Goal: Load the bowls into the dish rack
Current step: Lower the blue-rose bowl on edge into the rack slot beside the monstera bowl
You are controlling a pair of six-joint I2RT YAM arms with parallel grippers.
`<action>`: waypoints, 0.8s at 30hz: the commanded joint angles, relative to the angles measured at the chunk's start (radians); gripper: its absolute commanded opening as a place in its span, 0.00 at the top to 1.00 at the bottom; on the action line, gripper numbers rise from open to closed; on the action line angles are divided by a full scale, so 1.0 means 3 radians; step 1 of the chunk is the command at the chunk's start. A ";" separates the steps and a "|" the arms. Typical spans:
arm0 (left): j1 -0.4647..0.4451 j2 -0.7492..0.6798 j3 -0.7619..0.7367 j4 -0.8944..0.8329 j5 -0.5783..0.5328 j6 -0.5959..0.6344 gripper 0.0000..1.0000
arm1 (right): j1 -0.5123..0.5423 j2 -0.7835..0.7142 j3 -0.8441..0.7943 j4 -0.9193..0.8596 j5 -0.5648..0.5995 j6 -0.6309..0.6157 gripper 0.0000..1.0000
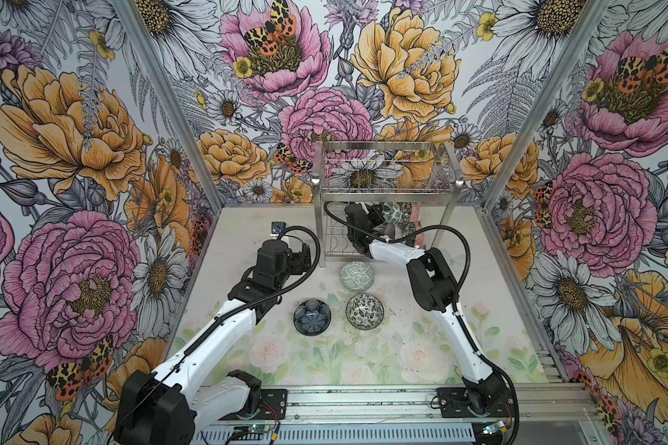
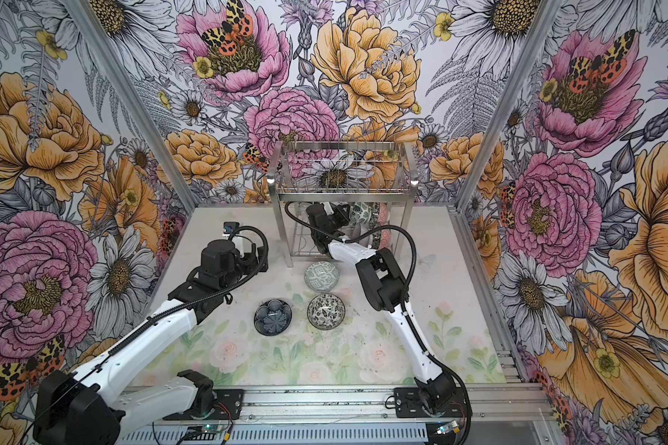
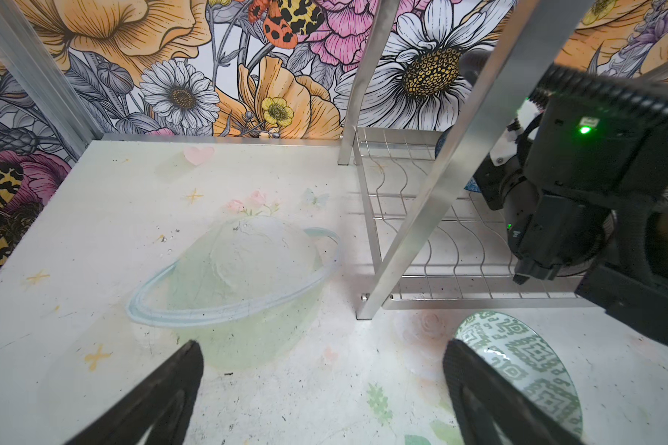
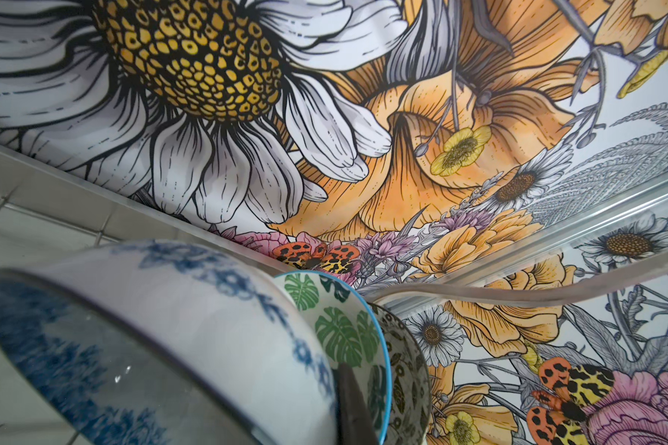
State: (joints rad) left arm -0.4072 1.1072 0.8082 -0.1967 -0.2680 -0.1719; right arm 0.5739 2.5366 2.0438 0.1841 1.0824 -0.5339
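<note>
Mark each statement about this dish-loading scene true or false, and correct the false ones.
1. Three bowls sit on the table outside the dish rack. True: a grey-green patterned bowl, a black-and-white floral bowl and a dark blue bowl.
2. The left gripper holds a bowl. False: it is open and empty above the table.
3. The rack's upper tier is full of bowls. False: it holds none; bowls such as a green leaf bowl stand in the lower tier.
4. The right gripper reaches into the lower tier. True: it is shut on a blue-and-white bowl.
</note>
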 commanded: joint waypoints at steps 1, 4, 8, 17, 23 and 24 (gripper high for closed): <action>0.0040 -0.0025 -0.0058 0.0077 0.0074 0.0028 0.01 | -0.0014 0.0089 0.0306 0.0019 0.0073 0.0000 1.00; 0.0043 -0.0030 -0.0066 0.0078 0.0071 0.0026 0.01 | -0.0024 0.0191 0.0466 -0.0091 0.0071 0.0025 1.00; 0.0056 -0.0043 -0.0085 0.0075 0.0070 0.0021 0.01 | -0.0040 0.0291 0.0616 -0.0233 0.0080 0.0045 1.00; 0.0069 -0.0052 -0.0120 0.0093 0.0080 0.0017 0.01 | -0.0079 0.0415 0.0805 -0.0529 0.0127 0.0150 1.00; 0.0084 -0.0056 -0.0137 0.0098 0.0090 0.0005 0.01 | -0.0102 0.0510 0.0978 -0.0692 0.0155 0.0178 1.00; 0.0085 -0.0060 -0.0140 0.0098 0.0091 0.0007 0.01 | -0.0102 0.0519 0.0985 -0.0695 0.0160 0.0169 1.00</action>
State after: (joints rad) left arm -0.3935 1.1069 0.7773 -0.1860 -0.2630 -0.1730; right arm 0.5488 2.6598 2.3001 -0.0010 1.1080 -0.5056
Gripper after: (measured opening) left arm 0.986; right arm 0.084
